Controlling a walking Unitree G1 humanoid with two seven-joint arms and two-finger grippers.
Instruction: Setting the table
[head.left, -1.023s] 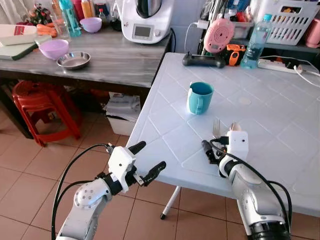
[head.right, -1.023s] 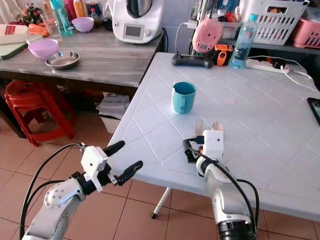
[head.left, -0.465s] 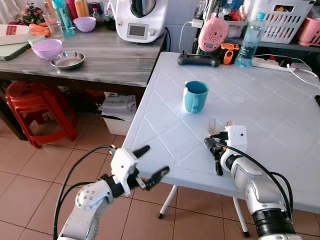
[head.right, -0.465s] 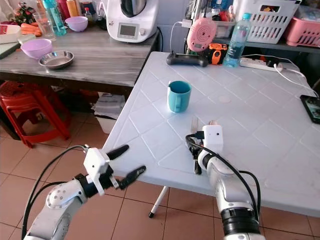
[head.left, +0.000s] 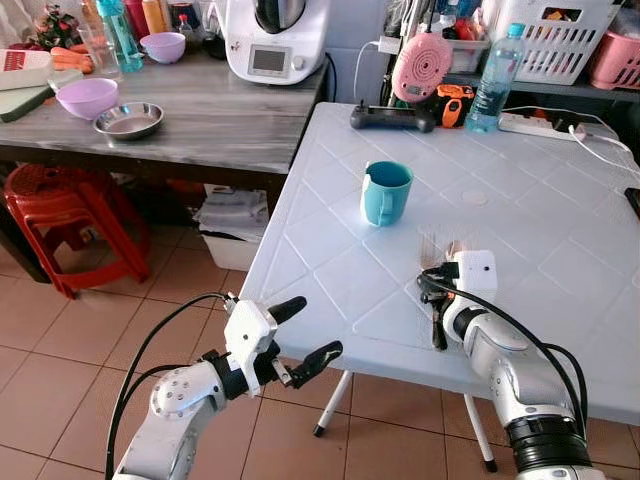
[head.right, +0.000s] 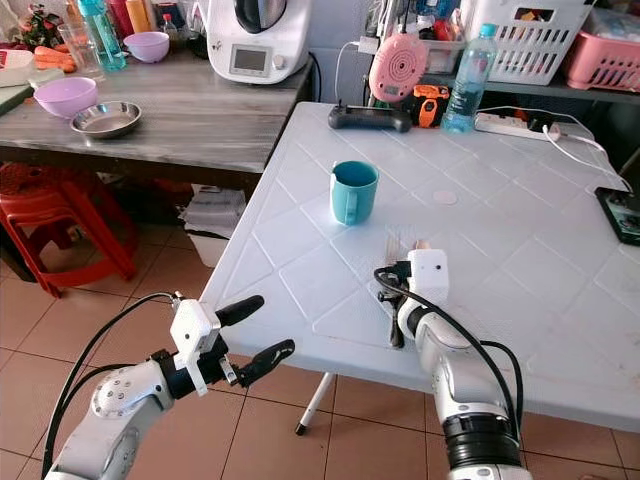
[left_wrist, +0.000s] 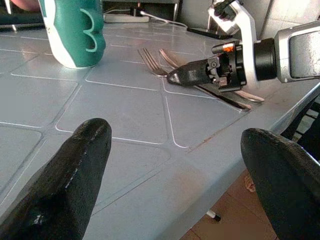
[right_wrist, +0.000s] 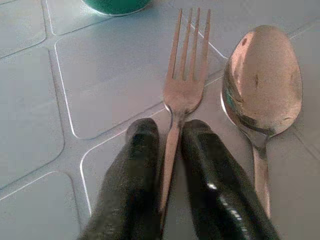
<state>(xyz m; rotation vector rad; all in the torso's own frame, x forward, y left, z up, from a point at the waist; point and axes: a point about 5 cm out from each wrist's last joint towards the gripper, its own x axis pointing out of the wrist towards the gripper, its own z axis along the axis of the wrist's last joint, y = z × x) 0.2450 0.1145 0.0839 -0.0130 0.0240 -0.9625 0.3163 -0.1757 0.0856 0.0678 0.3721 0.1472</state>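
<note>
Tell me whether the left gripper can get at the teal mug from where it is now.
Probably yes. The left gripper hangs open off the table's near edge, and the bare tabletop runs from there to the teal mug. The right gripper, shut on the fork, sits off to the side of that path.

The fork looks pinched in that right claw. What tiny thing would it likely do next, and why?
Probably open the right claw and let go. The fork already lies flat on the table, beside the spoon and near the cup, so it seems placed. The fingers are shut on its handle; the left claw hangs open off the table's edge.
</note>
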